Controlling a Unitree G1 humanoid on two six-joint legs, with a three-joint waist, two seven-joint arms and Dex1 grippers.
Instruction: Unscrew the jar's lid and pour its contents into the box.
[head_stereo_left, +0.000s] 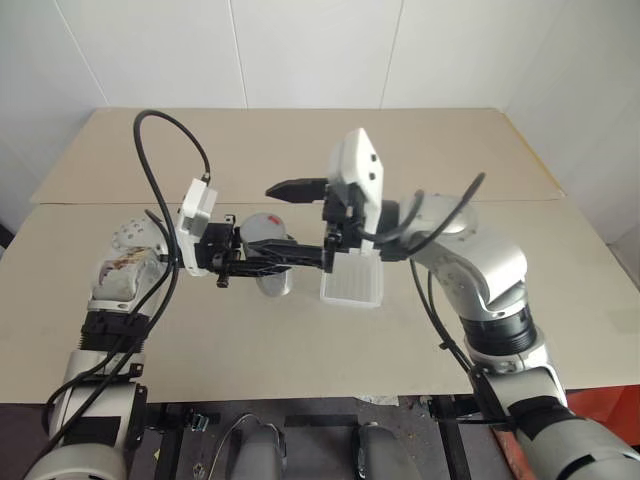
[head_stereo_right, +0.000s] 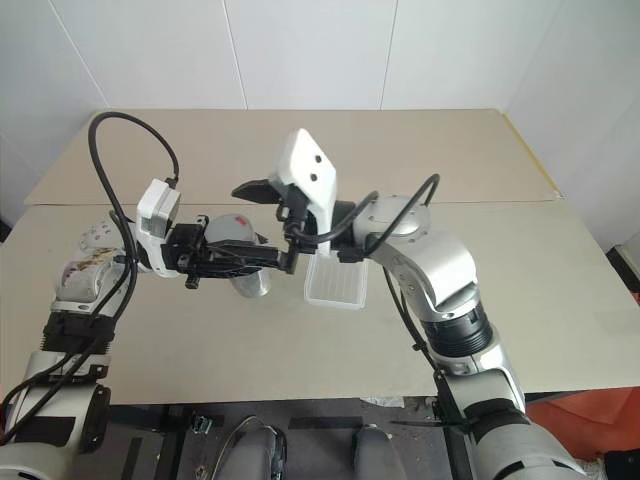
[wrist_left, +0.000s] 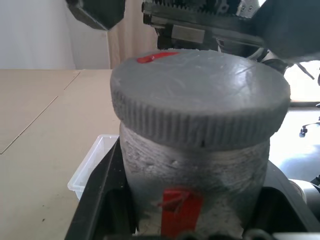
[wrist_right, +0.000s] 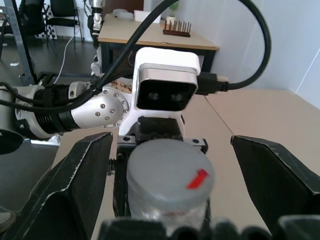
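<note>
Here left gripper (wrist_left: 195, 220) clamps the jar (wrist_left: 192, 175) level above the bench (head_stereo_left: 300, 340), steadying it; right gripper (wrist_right: 172, 165), jaws wide, straddles the lid (wrist_right: 167, 172), untouched. Box (head_stereo_left: 353, 280) waits below.

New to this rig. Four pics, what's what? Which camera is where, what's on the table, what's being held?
It's a two-armed humanoid robot. The two wide pictures come from its head, looking down over a beige table. The close-ups come from cameras on each wrist. The left gripper is shut on the jar, holding it above the table with the grey lid screwed on. The right gripper is open, its fingers either side of the lid without touching. The box, a shallow white tray, lies on the table.
</note>
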